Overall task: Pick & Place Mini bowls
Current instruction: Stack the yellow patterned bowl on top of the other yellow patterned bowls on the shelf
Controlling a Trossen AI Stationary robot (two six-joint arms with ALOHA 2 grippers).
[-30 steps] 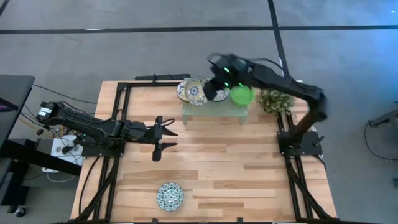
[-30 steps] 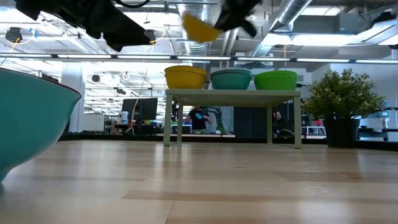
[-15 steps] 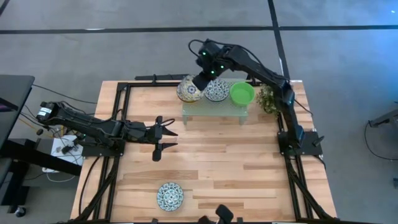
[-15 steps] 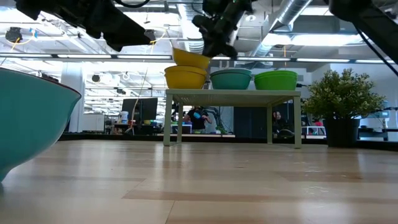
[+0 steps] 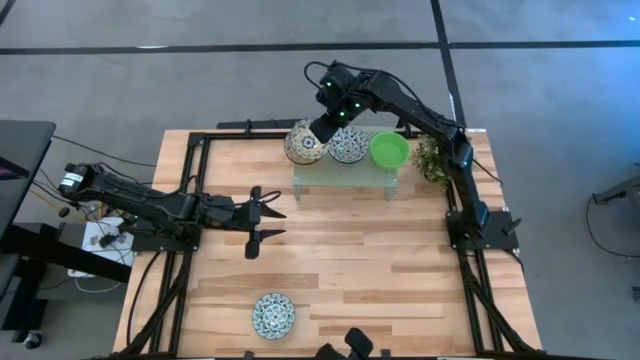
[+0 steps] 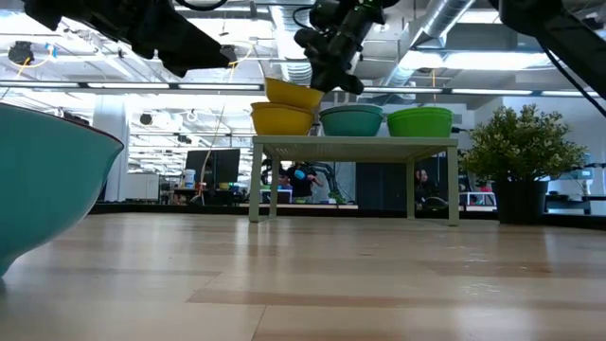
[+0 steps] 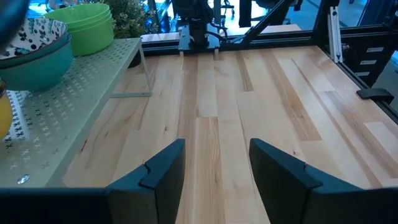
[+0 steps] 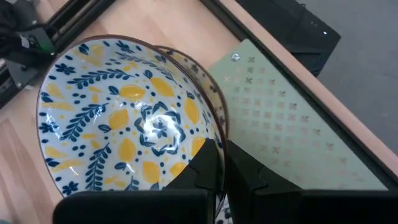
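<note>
Right gripper (image 8: 221, 163) pinches the rim of a yellow-blue mini bowl (image 8: 130, 124), w/ the rack (image 8: 292, 140) just under. Bowl looks hard, smooth, prob breakable; rim is best grip. Left gripper (image 7: 214, 162) is spread, holds nothing.

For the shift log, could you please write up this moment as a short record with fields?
right gripper: shut on the rim of a yellow-patterned bowl, set tilted into the yellow stack on the rack
left gripper: open, empty, over the table's left part
rack, other bowls: blue-patterned stack, green stack
front of table: one patterned bowl
</note>
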